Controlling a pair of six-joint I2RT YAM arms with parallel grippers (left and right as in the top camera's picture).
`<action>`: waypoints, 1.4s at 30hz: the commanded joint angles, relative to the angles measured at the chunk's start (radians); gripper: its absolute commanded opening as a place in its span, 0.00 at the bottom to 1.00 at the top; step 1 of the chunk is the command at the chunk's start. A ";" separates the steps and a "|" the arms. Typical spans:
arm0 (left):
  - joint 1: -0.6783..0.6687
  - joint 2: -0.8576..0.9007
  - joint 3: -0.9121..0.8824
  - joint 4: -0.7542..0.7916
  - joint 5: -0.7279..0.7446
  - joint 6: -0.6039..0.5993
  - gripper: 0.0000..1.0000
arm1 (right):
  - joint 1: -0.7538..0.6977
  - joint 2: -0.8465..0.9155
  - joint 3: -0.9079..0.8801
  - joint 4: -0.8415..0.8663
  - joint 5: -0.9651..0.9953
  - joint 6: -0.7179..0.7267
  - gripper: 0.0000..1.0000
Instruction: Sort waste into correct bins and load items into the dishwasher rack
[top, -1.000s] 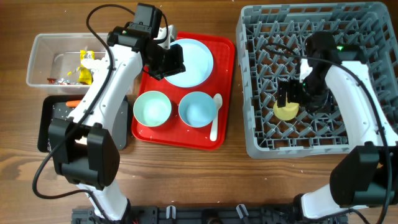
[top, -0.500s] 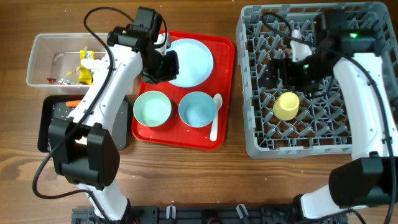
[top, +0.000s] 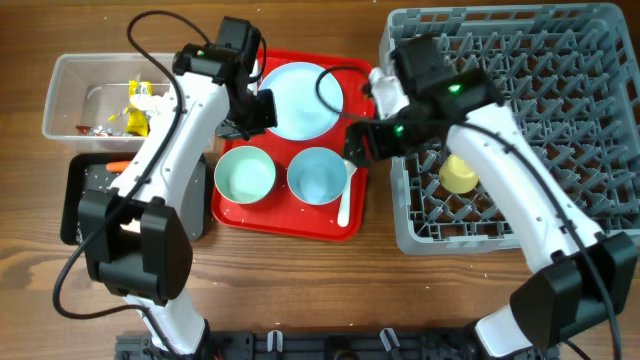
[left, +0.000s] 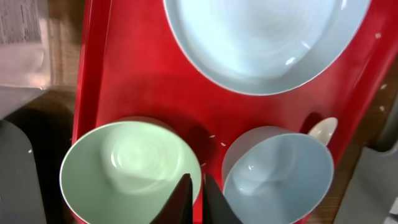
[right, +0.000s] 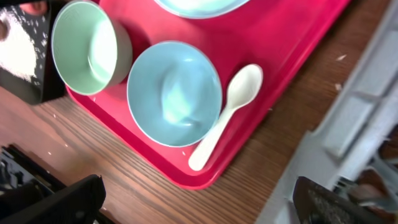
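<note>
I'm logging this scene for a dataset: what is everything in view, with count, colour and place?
plate: 1, light blue, far end of the red tray
bowls: 2, light green and light blue, near end of the red tray
spoon: 1, white, red tray's right edge
red tray: 1, red, centre
cup: 1, yellow, in the rack
rack: 1, grey, right
tub: 1, clear, far left
wrappers: few, yellow and red, in the tub
black tray: 1, black, near left
carrot: 1, orange, in the black tray
rice: white, in the black tray
table: 1, brown
left tool: shut, over the bowls
right tool: open, above the spoon
</note>
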 joint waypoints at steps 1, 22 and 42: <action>-0.004 -0.001 -0.066 0.019 0.014 -0.010 0.12 | 0.008 0.001 -0.045 0.021 0.027 0.022 1.00; -0.034 -0.001 -0.363 0.286 0.043 -0.044 0.20 | 0.001 0.002 -0.055 0.030 0.031 0.018 1.00; -0.005 -0.079 -0.166 0.126 -0.097 -0.033 0.29 | 0.001 0.002 -0.055 0.029 0.031 0.019 1.00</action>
